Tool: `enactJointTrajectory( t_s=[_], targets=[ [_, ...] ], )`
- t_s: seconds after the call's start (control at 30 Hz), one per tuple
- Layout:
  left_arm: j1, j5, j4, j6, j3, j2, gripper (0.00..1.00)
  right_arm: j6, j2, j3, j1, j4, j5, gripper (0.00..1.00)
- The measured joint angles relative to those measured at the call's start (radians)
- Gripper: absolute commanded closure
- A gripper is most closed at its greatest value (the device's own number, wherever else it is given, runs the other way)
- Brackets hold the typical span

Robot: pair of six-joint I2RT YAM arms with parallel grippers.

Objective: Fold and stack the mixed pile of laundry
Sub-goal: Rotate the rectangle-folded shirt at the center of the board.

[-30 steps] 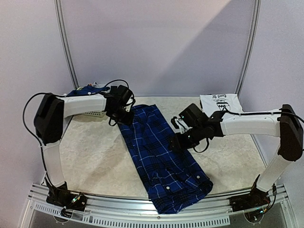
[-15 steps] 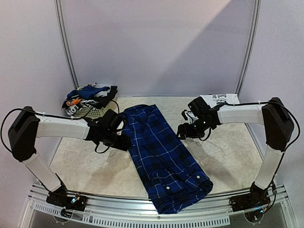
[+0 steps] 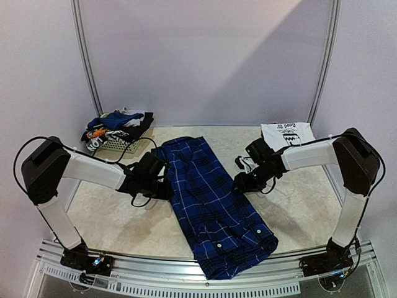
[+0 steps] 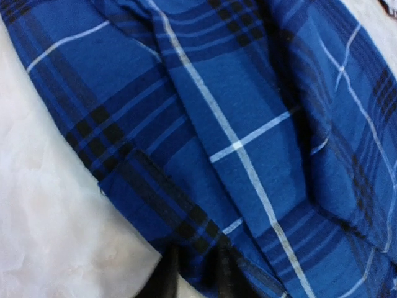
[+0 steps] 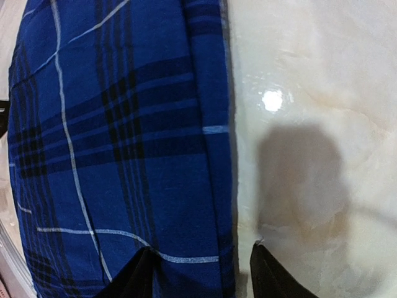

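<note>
— So, the left pincer [image 4: 195, 276]?
— Narrow, at the shirt's [image 3: 208, 198] left edge, with plaid cloth lying between the fingers. Whether it grips, I cannot tell.
— And the right pincer [image 5: 201, 270]?
— Wide, astride the shirt's right edge: one finger over cloth, the other over bare bench [image 3: 111, 211].
— How does the shirt lie?
— Flat, mid-bench, its long axis slanting from far left to near right. The end with white buttons points at the near edge and reaches it.
— Counts?
— One shirt, two pincers. One printed piece [image 3: 286, 133], folded, far right, well apart from the shirt. One basket [image 3: 121, 146] far left, with one pile [image 3: 118, 121] heaped on it, its pieces too tangled to count.
</note>
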Motion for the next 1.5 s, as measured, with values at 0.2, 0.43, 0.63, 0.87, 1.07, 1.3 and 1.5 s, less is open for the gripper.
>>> enactJointTrajectory(
  t_s=[0.2, 0.43, 0.63, 0.87, 1.07, 1.3, 1.5],
  targets=[
    [0.003, -0.018, 0.031, 0.007, 0.042, 0.061, 1.0, 0.013, 0.001, -0.033, 0.0, 0.05, -0.021, 0.77],
    [0.041, -0.016, 0.012, 0.055, 0.164, 0.154, 1.0, 0.081, 0.001, -0.089, -0.005, 0.172, -0.064, 0.8],
    [0.1, 0.009, -0.058, 0.132, 0.396, 0.298, 1.0, 0.2, 0.008, -0.124, -0.005, 0.282, -0.083, 0.8],
    [0.161, 0.04, -0.137, 0.192, 0.605, 0.399, 1.0, 0.297, 0.035, -0.099, -0.005, 0.315, -0.051, 0.8],
    [0.173, 0.032, -0.162, 0.2, 0.626, 0.402, 1.0, 0.299, 0.093, 0.013, -0.008, 0.248, 0.02, 0.79],
    [0.173, -0.002, -0.172, 0.189, 0.571, 0.378, 0.95, 0.278, 0.107, 0.057, -0.022, 0.192, 0.059, 0.75],
    [0.174, -0.037, -0.171, 0.172, 0.529, 0.341, 0.54, 0.249, 0.107, 0.07, -0.023, 0.166, 0.064, 0.63]
  ],
)
